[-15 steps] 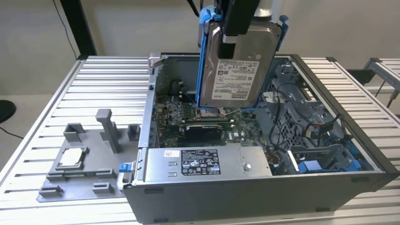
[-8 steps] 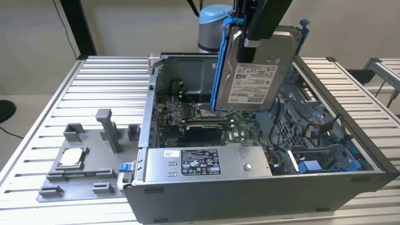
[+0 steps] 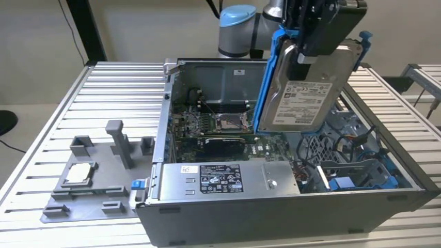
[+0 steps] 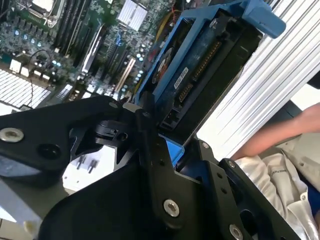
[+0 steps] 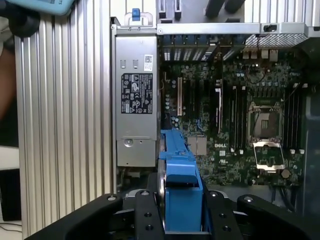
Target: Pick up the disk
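disk (image 3: 303,98) lifted clear above open computer case (image 3: 276,217), motherboard (image 5: 240,130) unobstructed beneath

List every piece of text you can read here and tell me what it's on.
Disk, white label: print too small to read.
Grey box, black-and-white label: too small to read.
Grey box, small white sticker: too small to read.
Motherboard: "DELL".
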Controlling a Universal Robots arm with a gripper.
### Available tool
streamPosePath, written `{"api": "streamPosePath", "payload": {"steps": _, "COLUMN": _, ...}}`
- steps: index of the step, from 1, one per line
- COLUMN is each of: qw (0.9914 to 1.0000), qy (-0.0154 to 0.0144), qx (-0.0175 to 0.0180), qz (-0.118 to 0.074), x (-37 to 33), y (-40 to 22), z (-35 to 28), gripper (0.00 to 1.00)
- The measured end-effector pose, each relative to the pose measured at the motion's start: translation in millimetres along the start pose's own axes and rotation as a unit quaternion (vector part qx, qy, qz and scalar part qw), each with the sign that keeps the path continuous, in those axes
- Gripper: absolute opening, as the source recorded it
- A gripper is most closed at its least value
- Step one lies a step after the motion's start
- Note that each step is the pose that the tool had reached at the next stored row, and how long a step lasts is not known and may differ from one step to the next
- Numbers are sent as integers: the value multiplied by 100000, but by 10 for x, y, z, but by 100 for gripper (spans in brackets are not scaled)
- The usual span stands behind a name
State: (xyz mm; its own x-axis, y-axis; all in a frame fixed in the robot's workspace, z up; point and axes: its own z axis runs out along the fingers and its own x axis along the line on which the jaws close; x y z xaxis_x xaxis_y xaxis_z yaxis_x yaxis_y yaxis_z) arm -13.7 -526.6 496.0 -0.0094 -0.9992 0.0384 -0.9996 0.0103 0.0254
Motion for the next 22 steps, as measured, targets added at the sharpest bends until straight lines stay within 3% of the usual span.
{"api": "streamPosePath", "payload": {"steps": 15, "qw": 100000, "qy": -46, "qx": -3, "qz": 0, "x": 388, "y": -419, "z": 70, "gripper": 0}}
{"api": "streamPosePath", "payload": {"steps": 17, "qw": 99999, "qy": -389, "qx": -4, "qz": -13, "x": 421, "y": -456, "z": 87, "gripper": 0}}
{"api": "streamPosePath", "payload": {"steps": 22, "qw": 99976, "qy": -2196, "qx": -23, "qz": -57, "x": 477, "y": -552, "z": 109, "gripper": 0}}
